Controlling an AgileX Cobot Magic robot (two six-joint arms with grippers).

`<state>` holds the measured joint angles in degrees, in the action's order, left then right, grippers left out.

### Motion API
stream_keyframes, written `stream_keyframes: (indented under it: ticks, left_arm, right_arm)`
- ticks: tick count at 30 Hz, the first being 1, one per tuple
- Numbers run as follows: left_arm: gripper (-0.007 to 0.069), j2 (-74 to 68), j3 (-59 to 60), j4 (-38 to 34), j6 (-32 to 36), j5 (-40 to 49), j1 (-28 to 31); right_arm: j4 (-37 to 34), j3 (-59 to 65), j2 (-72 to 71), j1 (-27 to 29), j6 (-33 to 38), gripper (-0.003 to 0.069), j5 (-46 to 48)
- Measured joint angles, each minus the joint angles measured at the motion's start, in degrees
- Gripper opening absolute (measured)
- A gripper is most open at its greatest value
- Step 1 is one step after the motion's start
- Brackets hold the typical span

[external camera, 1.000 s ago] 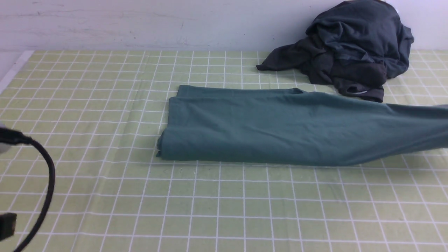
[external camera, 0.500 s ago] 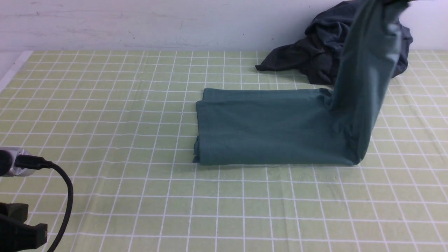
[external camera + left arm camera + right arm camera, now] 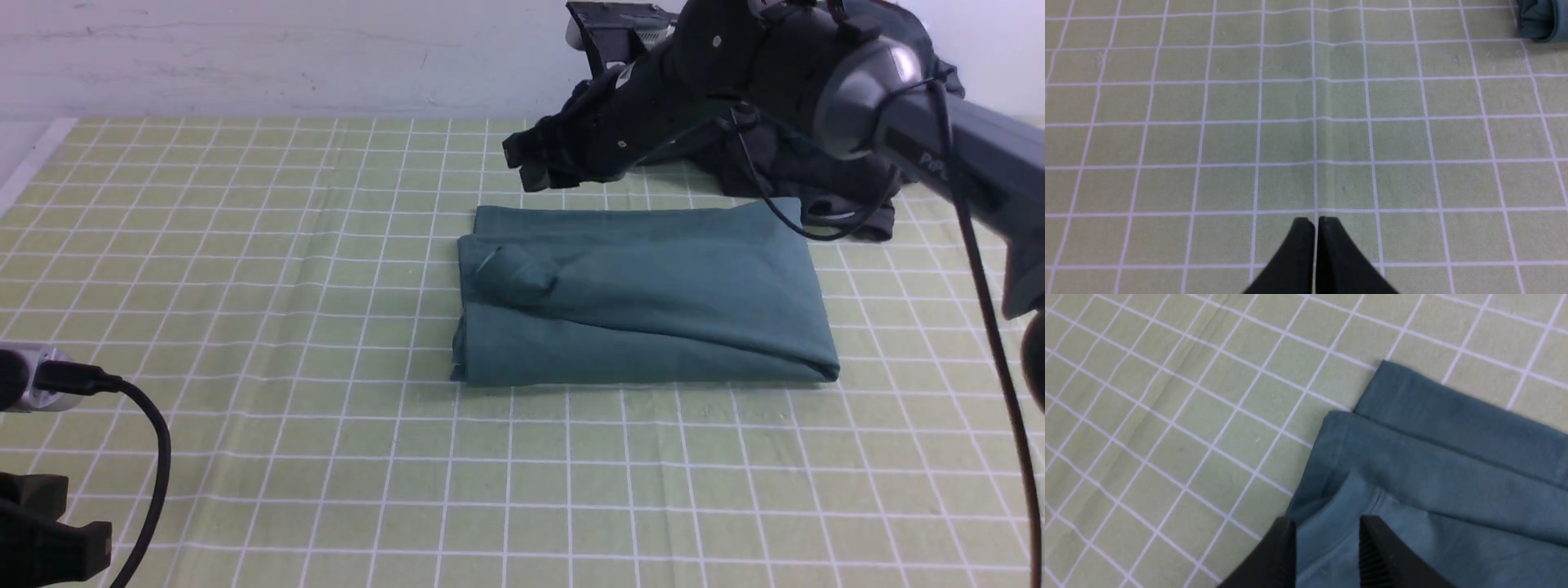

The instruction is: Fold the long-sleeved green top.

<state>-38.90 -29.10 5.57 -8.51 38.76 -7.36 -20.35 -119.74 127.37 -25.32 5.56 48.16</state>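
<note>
The green long-sleeved top (image 3: 645,302) lies folded into a doubled rectangle in the middle of the table, with a small rumpled bump near its left end. My right gripper (image 3: 529,167) hovers just beyond the top's far left corner. In the right wrist view, the right gripper (image 3: 1327,526) is open above the top's (image 3: 1437,465) layered corner, with nothing between its fingers. My left gripper (image 3: 1315,222) is shut and empty over bare cloth. A corner of the top (image 3: 1541,20) shows at the edge of the left wrist view.
A dark charcoal heap of garments (image 3: 857,196) sits at the back right against the wall, partly behind my right arm (image 3: 939,122). The checked green tablecloth (image 3: 245,269) covers the table. The left arm's cable (image 3: 155,457) loops at the near left.
The right gripper carried the top's raised right half over to the left, laid it on the rest, and opened. The left arm has stayed at the near left.
</note>
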Motion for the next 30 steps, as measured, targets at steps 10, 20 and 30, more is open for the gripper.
stream_keyframes:
  ticks: [10,20,30]
  left_arm:
    - [-0.0004,0.0,0.0,0.0,0.24,-1.4,0.0]
    - [-0.0004,0.0,0.49,0.0,0.24,-3.4,0.0]
    - [-0.0004,0.0,0.55,0.0,0.29,-5.79,0.0]
  right_arm:
    - [5.57,-0.05,0.37,-0.06,-0.46,0.0306,2.97]
    - [-8.47,0.0,11.39,-4.5,9.29,0.0066,-1.29]
    - [-12.24,0.11,0.53,-3.32,21.4,0.0024,3.44]
